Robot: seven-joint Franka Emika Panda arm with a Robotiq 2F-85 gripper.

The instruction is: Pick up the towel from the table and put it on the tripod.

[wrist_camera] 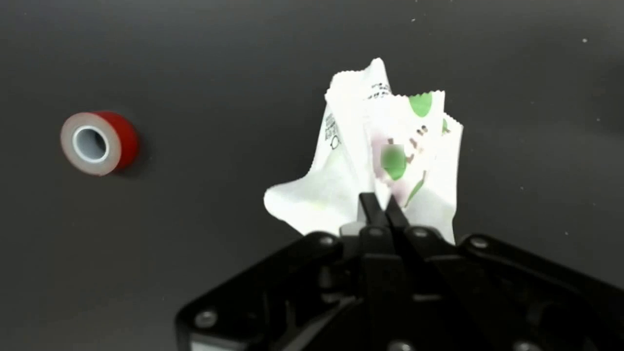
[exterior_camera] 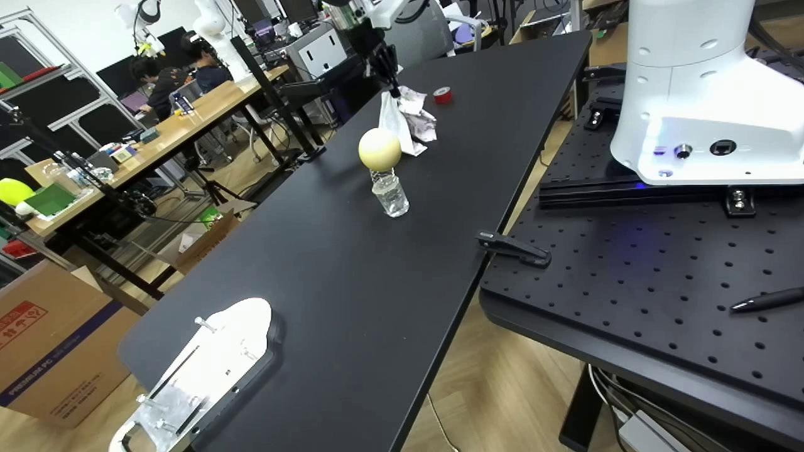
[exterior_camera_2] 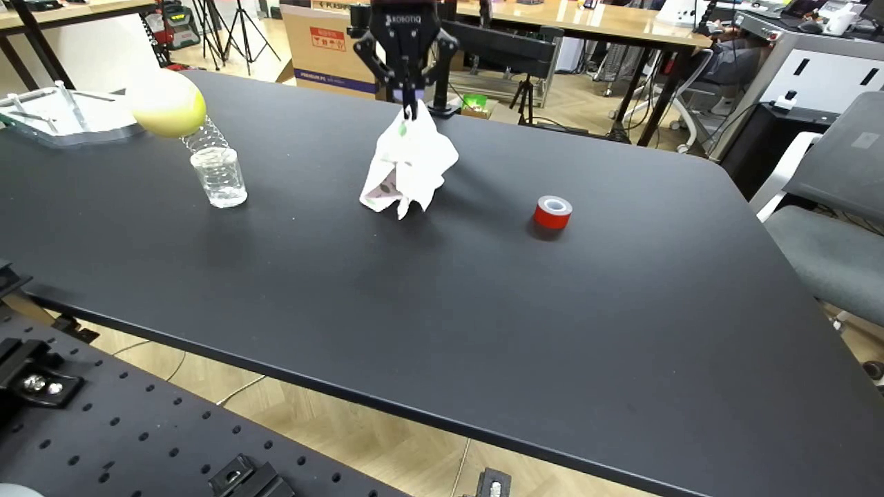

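Towel [wrist_camera: 351, 161] is held pinched in the gripper [exterior_camera_2: 410, 114], whose fingers are brought together on its gathered top. On the table [exterior_camera_2: 483, 310], a clear cup [exterior_camera_2: 222, 181] is stood, with a clear ribbed piece [exterior_camera_2: 207, 137] and a yellow ball [exterior_camera_2: 167, 103] set above it; whether anything is held inside the cup cannot be told. In an open cardboard box [exterior_camera: 210, 248] beyond the table, a green thing [exterior_camera: 210, 216] is seen. "PREMIUM PC" can be read on the blue band [exterior_camera: 59, 355] of a larger carton [exterior_camera: 75, 376], on which a red label [exterior_camera: 22, 323] is also borne. "ROBOTIQ" is lettered on the gripper. Green leaves and small dark print are shown on the towel; the print is too blurred to be read. The towel is hung below the fingertips, its folds spread loosely; whether its lowest corner is touching the table cannot be made out. A red roll of tape [wrist_camera: 100, 144] is placed near the towel, apart from it.
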